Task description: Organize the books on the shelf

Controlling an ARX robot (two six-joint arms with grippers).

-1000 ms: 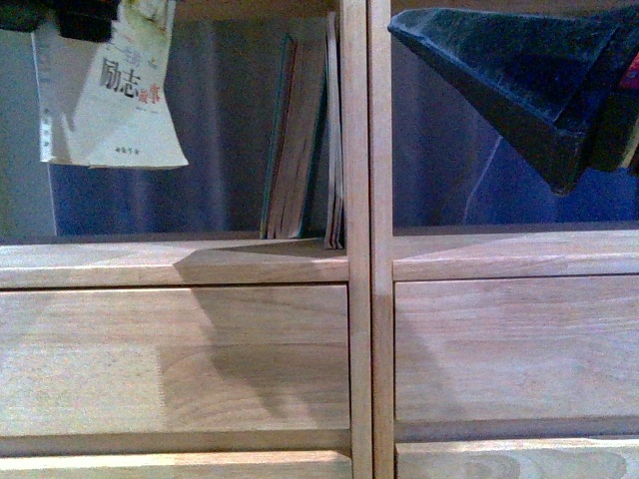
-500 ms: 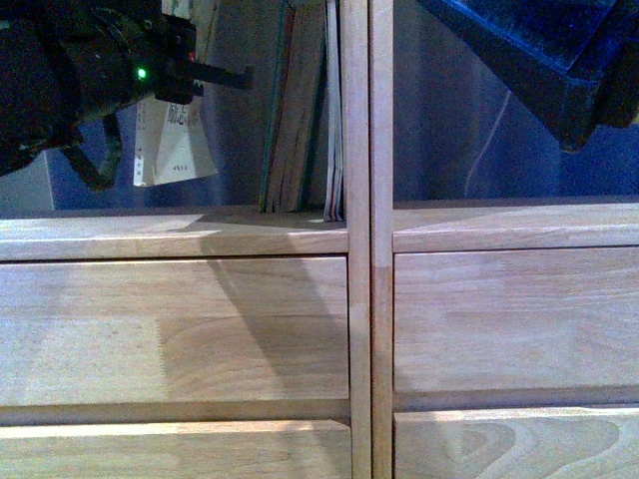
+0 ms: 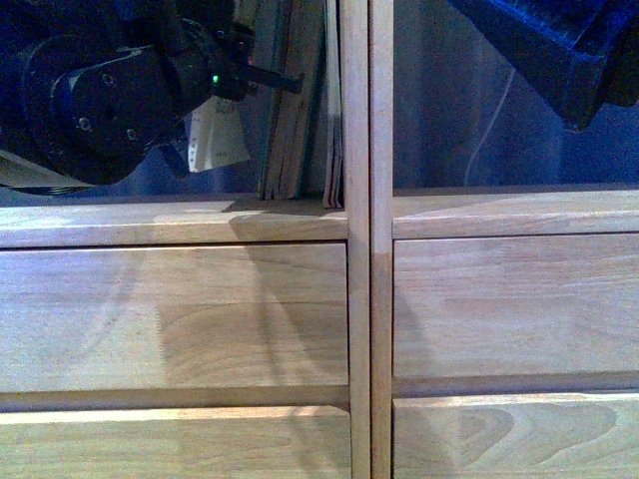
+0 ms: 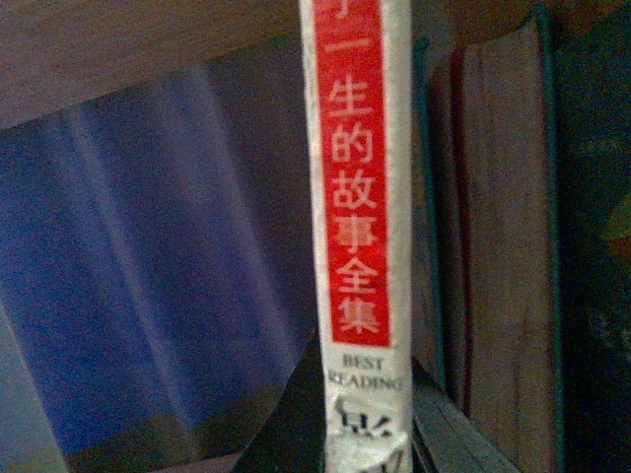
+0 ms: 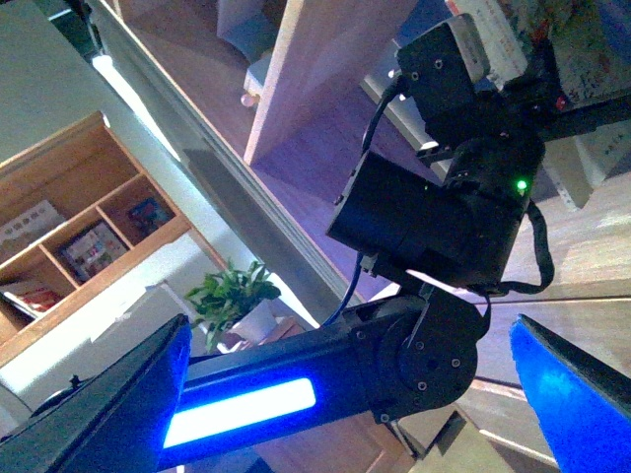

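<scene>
Insertion step, by the look of it. Had the pale booklet [image 4: 357,197] with the red-and-white spine clamped in the left gripper [image 3: 262,72], closed right down on it, spine upright. Was sitting up around 10 o'clock in the front view, inside the left-hand compartment of the shelf [image 3: 170,225], just beside the standing books [image 3: 300,110] at 12, on their 9 o'clock side. Couldn't tell from any view whether touching the nearest teal cover or a hair off it. Hung clear of the plank underneath, going by the front view, so not set down yet.

Over at 2 o'clock, found the right gripper [image 5: 350,335] spread wide with nothing in it, on the other column's side and well apart from the books. Saw only drawers [image 3: 170,319] down at 6, all shut.

Figured this one mostly done: lined up with the row, not yet released. Next move probably called for nudging toward 3 o'clock until flat against the stack, dropping down onto the plank, and only then easing the jaws apart. Looked floppy, so would likely have slumped toward 9 if let go without leaning on the neighbours.
</scene>
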